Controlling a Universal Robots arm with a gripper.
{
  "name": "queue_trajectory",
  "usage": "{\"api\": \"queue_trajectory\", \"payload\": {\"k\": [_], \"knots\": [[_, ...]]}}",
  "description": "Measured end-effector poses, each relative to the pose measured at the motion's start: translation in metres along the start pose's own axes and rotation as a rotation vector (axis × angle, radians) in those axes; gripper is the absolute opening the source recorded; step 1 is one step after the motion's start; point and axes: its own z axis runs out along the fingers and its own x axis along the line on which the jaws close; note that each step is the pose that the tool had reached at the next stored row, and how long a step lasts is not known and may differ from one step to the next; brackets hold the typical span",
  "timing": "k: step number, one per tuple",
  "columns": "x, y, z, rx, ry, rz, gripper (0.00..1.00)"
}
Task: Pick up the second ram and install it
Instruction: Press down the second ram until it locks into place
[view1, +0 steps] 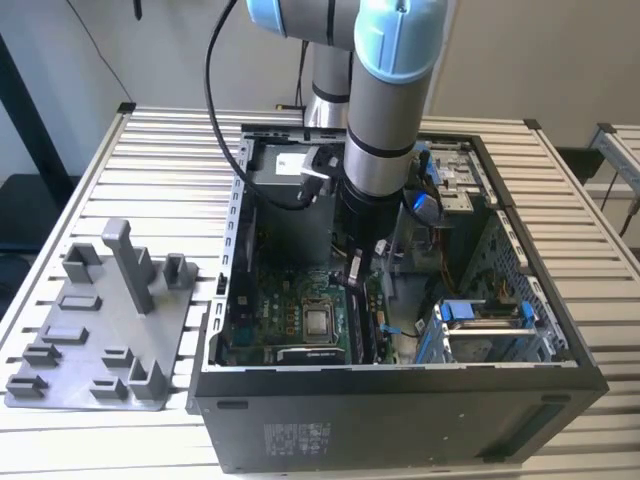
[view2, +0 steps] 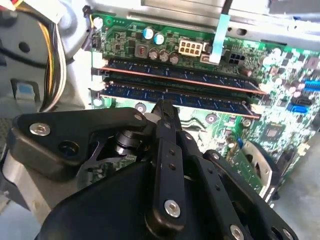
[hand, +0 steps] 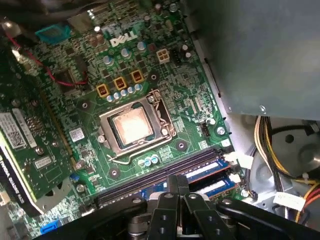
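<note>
My gripper (view1: 353, 272) reaches down inside the open computer case (view1: 400, 375), over the motherboard's memory slots. In both wrist views its fingers (view2: 165, 107) are pressed together with nothing between them. Their tips touch the top edge of the second ram (view2: 205, 100), a long dark strip standing in the nearer slot. The same strip (hand: 150, 180) runs slantwise just beyond the gripper (hand: 177, 180) in the first wrist view. Another long stick (view2: 190, 74) stands in the slot parallel to it, one row farther away.
The CPU socket (hand: 132, 125) lies beside the slots. Yellow and black cable bundles (hand: 280, 150) hang near the slot ends, and a grey metal box (hand: 260, 55) overhangs the board. Outside the case, a grey fixture plate with blocks (view1: 100, 330) lies at the exterior view's left.
</note>
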Motion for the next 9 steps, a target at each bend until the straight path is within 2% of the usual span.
{"api": "queue_trajectory", "payload": {"k": [9], "knots": [[0.0, 0.0, 0.0, -0.0046, 0.0001, -0.16, 0.11]]}}
